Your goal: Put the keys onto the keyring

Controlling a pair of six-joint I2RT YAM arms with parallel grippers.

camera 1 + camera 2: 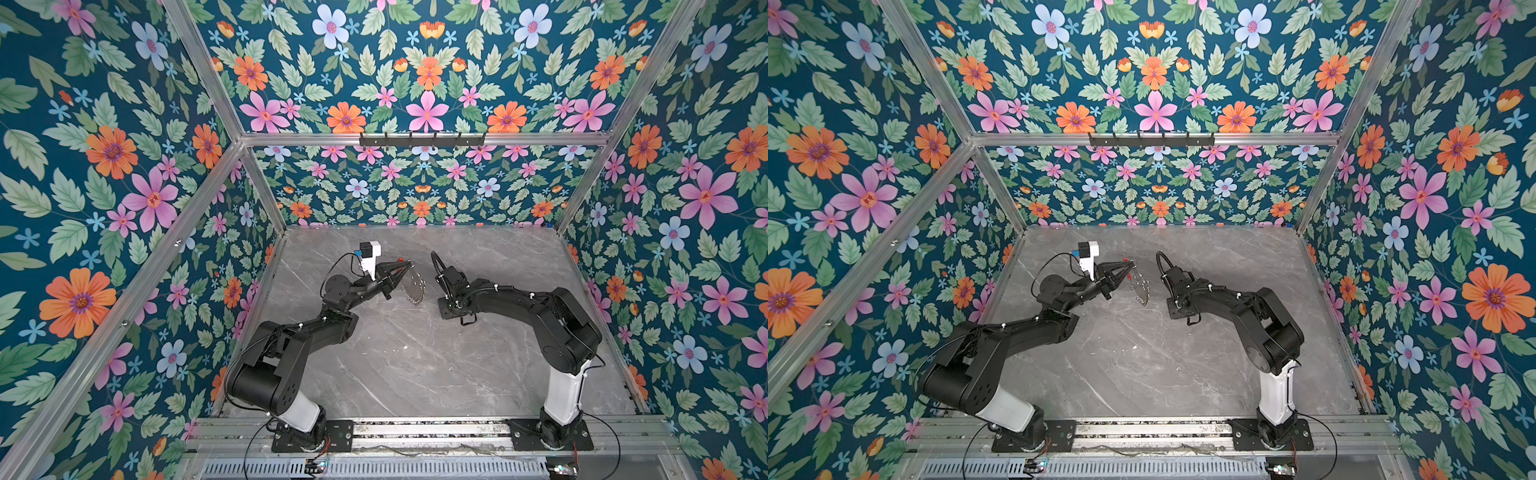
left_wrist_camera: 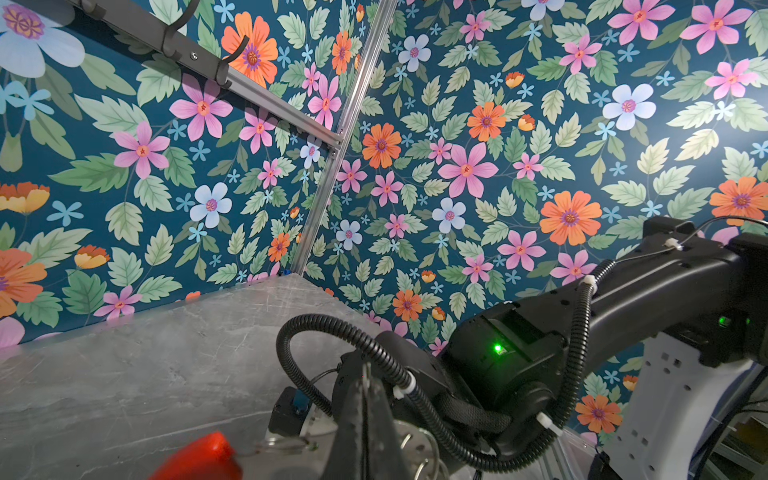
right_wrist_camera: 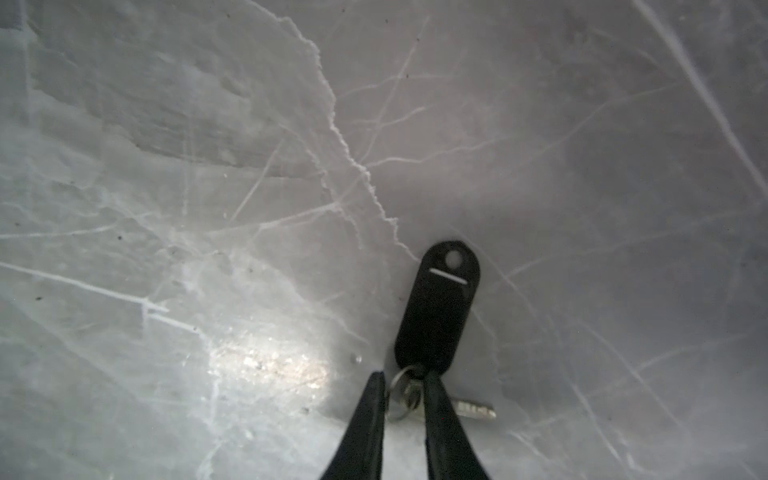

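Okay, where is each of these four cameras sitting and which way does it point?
Both top views: high at the front, facing down onto the table; left arm, right arm, left claw gripping the keyring.
Left wrist view: on the left arm, facing sideways across the table to the flowered wall; own claw shows.
Right wrist view: on the right arm, facing straight down; right claw astride the small ring of the key tag.
Shared: top and left wrist views show the right arm and keyring.

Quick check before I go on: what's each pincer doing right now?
Left pincer: closed, holding the keyring.
Right pincer: jaws either side of the keys; grip cannot be told.
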